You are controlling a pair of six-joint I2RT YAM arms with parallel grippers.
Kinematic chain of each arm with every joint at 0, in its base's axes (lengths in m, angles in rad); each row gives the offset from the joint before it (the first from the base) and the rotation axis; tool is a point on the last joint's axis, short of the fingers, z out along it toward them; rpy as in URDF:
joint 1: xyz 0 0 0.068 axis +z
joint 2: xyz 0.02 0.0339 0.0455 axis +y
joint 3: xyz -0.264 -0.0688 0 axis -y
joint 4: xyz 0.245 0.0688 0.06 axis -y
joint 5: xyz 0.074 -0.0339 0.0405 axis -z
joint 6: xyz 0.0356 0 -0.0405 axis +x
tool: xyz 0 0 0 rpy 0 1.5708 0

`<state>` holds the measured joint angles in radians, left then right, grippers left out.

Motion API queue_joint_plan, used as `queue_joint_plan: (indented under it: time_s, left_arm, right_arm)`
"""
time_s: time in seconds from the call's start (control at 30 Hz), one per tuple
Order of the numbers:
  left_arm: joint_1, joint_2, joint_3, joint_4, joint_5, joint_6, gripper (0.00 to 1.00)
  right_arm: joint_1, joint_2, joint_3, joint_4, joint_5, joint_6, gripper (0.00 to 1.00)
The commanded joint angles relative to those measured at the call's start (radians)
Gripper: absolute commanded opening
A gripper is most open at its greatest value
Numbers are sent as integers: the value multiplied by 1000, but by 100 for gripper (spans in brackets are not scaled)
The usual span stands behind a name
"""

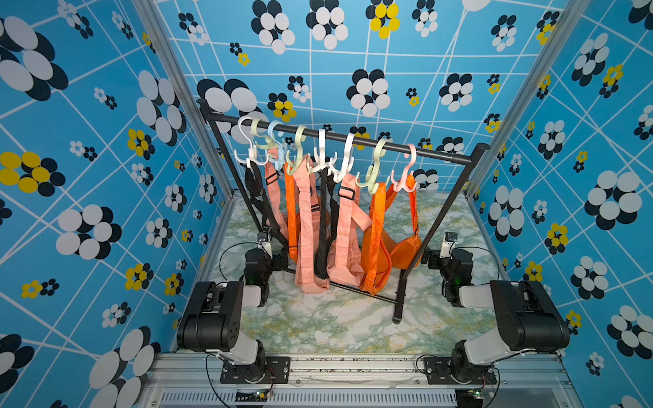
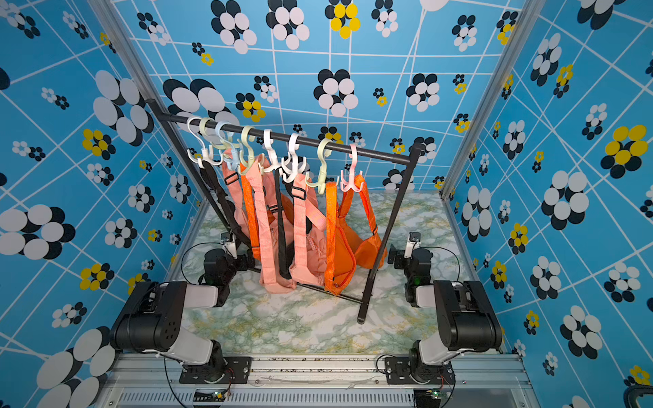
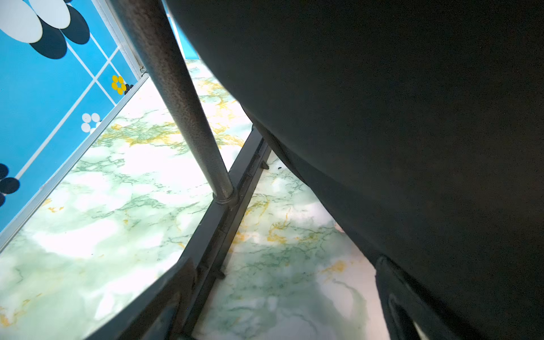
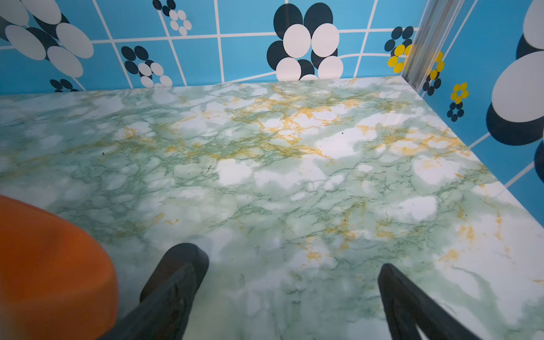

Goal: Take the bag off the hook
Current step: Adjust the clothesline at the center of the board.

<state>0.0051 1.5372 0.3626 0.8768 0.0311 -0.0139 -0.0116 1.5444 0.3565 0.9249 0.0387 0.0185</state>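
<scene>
Several bags hang by their straps from plastic hooks on a black rack's rail (image 1: 335, 139): black, pink and orange ones. At the right end an orange bag (image 1: 406, 247) (image 2: 367, 247) hangs from a pink hook (image 1: 406, 169). My left gripper (image 1: 279, 260) (image 3: 279, 300) sits low by the rack's left foot, open and empty, with a black bag (image 3: 382, 117) close over it. On the other side my right gripper (image 1: 433, 259) (image 4: 291, 282) rests low beside the rack's right leg, open and empty. The orange bag (image 4: 50, 265) bulges just next to one of its fingers.
The rack's left upright (image 3: 182, 103) and base bar (image 3: 235, 191) stand right in front of my left gripper. Marble-patterned tabletop (image 1: 335, 325) spreads in front of the rack. Blue flowered walls close in on three sides.
</scene>
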Motion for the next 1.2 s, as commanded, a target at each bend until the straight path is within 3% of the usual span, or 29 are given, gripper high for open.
queue_joint_plan:
  time_s: [0.0, 0.83, 0.9, 1.0, 1.1, 1.17]
  left_arm:
    - [-8, 12, 28, 31, 18, 7, 99]
    - [-8, 9, 23, 40, 16, 8, 99]
    - [-17, -30, 8, 36, 11, 15, 99]
    - [-28, -152, 9, -63, -60, 7, 99]
    - [-28, -285, 68, -249, -138, -45, 99]
    - [-28, -354, 112, -333, -247, -153, 99]
  right_arm:
    - [-4, 13, 20, 19, -3, 11, 99]
    - [-3, 1, 16, 22, -1, 13, 99]
    - [-2, -74, 15, -37, 10, 11, 99]
    - [-2, -293, 1, -185, 171, 82, 99]
    - [0, -531, 52, -515, 328, 211, 99]
    - [13, -660, 79, -666, 411, 233, 99]
